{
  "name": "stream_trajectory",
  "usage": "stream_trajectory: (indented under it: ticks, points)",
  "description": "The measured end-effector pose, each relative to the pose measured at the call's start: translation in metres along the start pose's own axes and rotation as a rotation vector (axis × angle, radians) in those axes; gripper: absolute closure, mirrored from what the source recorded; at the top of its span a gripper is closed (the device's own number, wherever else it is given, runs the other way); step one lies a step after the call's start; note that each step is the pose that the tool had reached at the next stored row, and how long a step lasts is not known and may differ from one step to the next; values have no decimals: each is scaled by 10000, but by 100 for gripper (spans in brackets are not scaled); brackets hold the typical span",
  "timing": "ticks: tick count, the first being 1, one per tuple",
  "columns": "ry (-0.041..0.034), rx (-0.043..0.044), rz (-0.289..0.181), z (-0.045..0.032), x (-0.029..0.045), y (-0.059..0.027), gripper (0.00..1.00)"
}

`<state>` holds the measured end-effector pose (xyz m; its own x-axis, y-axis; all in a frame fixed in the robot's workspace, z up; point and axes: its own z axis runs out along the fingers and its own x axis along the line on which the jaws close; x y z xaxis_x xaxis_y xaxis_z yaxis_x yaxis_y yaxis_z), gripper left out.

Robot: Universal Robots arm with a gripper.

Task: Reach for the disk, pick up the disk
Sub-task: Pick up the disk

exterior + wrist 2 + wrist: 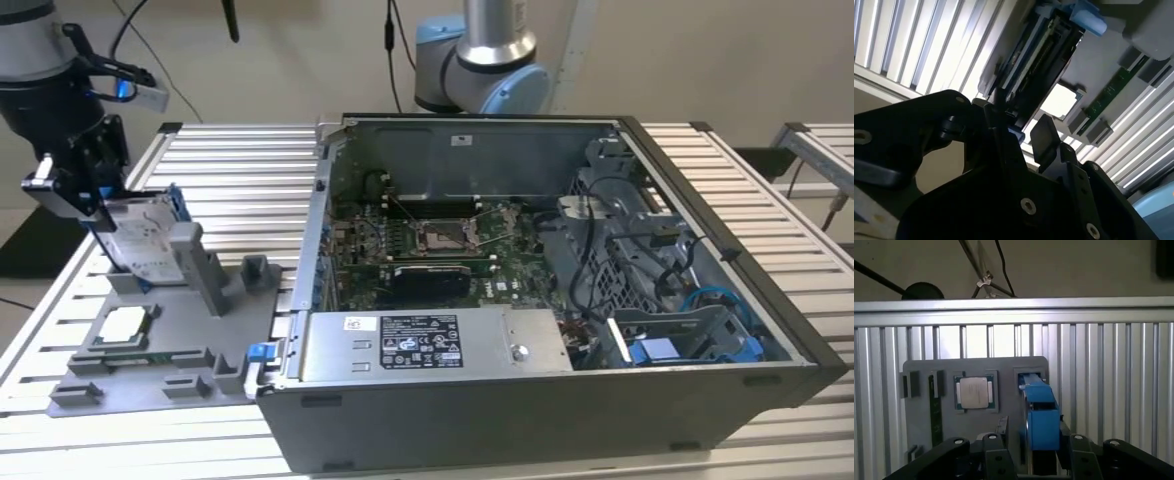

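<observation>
The disk (pixel 144 240) stands on edge in a slot of the grey fixture plate (pixel 174 372) at the exterior view's left, its white label and blue bracket showing. My gripper (pixel 96 200) hangs right over its upper end. In the first wrist view the disk's blue bracket edge (pixel 1041 412) runs down between my two black fingers, with the gripper (pixel 1036 460) astride it and a gap on one side. The second wrist view shows the disk's end (pixel 1029 65) reaching into the gripper (pixel 1024 134), and light is visible between the fingers. The gripper looks open around the disk.
A small square silver chip (pixel 123 322) lies on the fixture plate beside the disk. A green strip of circuit board (pixel 934 405) sits in another slot. An open computer case (pixel 534 400) stands close at the exterior view's right. Another arm's base (pixel 474 60) rises behind the case. The table is slatted aluminium (pixel 240 190).
</observation>
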<state>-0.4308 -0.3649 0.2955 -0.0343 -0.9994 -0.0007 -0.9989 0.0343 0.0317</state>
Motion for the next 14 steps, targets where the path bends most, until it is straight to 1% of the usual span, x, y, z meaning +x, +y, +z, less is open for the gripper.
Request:
stream_trajectory:
  ticks: [3, 7, 11, 14]
  points:
    - [0, 2, 0, 56, -73, 27, 0]
    - [-5, 6, 0, 117, -129, 40, 0]
    - [-4, 4, -3, 122, -127, 47, 0]
    - [-5, 6, -2, 123, -81, 45, 0]
